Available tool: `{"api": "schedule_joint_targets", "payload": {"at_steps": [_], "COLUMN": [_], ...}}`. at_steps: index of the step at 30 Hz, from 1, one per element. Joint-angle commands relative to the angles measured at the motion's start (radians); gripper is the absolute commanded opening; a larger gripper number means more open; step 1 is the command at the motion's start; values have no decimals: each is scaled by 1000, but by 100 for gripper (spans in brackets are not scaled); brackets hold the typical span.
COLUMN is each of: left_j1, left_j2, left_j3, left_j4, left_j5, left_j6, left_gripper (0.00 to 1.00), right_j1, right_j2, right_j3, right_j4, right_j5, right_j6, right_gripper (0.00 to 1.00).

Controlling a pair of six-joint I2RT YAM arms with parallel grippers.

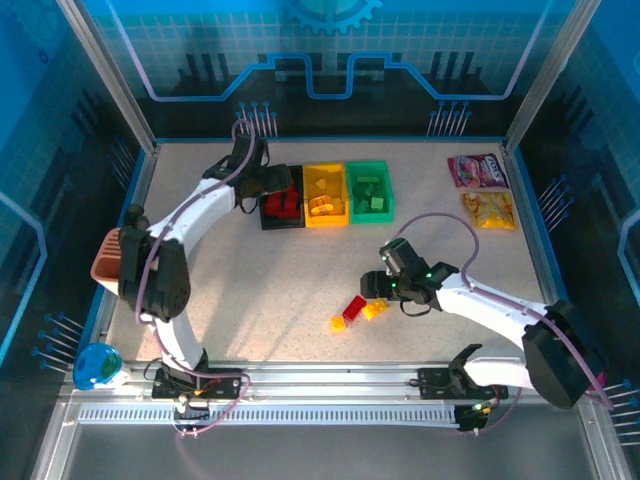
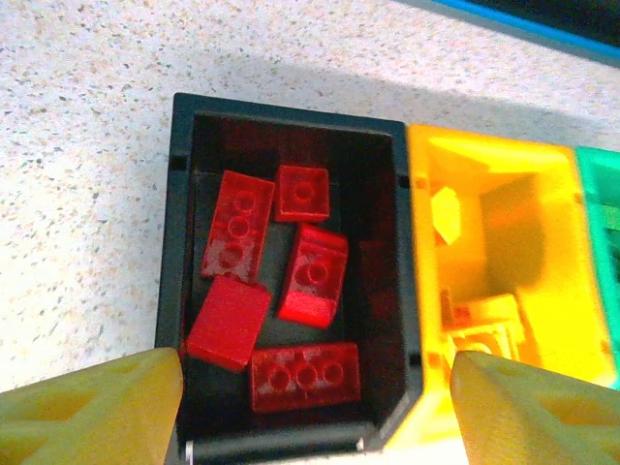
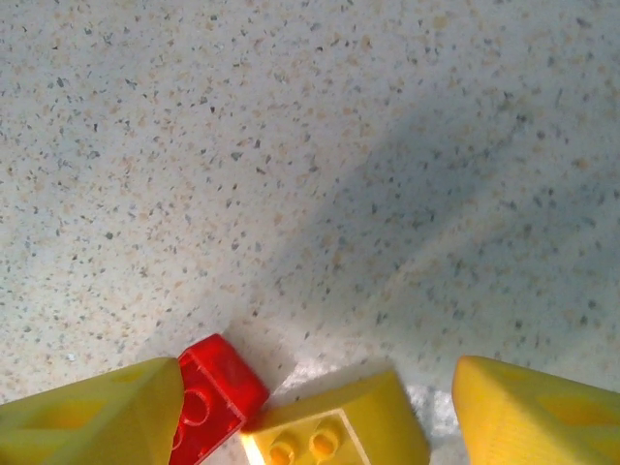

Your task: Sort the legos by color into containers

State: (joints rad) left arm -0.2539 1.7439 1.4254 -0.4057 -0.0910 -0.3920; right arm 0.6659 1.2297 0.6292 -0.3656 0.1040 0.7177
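left gripper (image 2: 315, 412): fingers spread wide, nothing held, directly over the black bin (image 2: 174, 242). Five red bricks (image 2: 312, 274) lie in it, just ahead of the fingertips. yellow bin (image 2: 426, 291) is off its right finger, green bin (image 2: 601, 232) past that.

right gripper (image 3: 315, 412): also spread, empty. yellow brick (image 3: 339, 426) is on the table (image 3: 291, 145) between the fingers, red brick (image 3: 218, 387) touching it, right by the left finger.
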Motion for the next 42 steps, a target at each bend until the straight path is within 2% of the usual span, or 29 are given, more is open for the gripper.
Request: {"api": "schedule_joint_targets", "payload": {"at_steps": [1,6,10,13,19,26,42], "left_j1": [-22,-52,-72,-92,-123,-145,-166], "left_j2": [-158,-326,-443,-513,-611,-677,-752], "left_j3": [-97,-278,-402,-477,-613,-698,-780], "left_j4": [53,97,103,97,89,88,69], "left_j5": [11,-20,-40,-67,-102,-108,-119], "left_j6": [-11,-25,-39,-41,-62,-91,-117], "left_gripper": [74,74,74,74,74,75,75], "right_j1": [74,162,244,287,369,376,382], "right_j2": [-32,-30,28,91,224,347,477], "right_j3": [43,81,175,259,384,422,444], "right_j4": [-96,-151,-283,-400,-513,-484,-413], "right_j5": [98,163,257,278,294,254,174], "right_j6": [167,339,443,561,726,781,787], "right_gripper": [74,68,62,59,55,53,52]}}
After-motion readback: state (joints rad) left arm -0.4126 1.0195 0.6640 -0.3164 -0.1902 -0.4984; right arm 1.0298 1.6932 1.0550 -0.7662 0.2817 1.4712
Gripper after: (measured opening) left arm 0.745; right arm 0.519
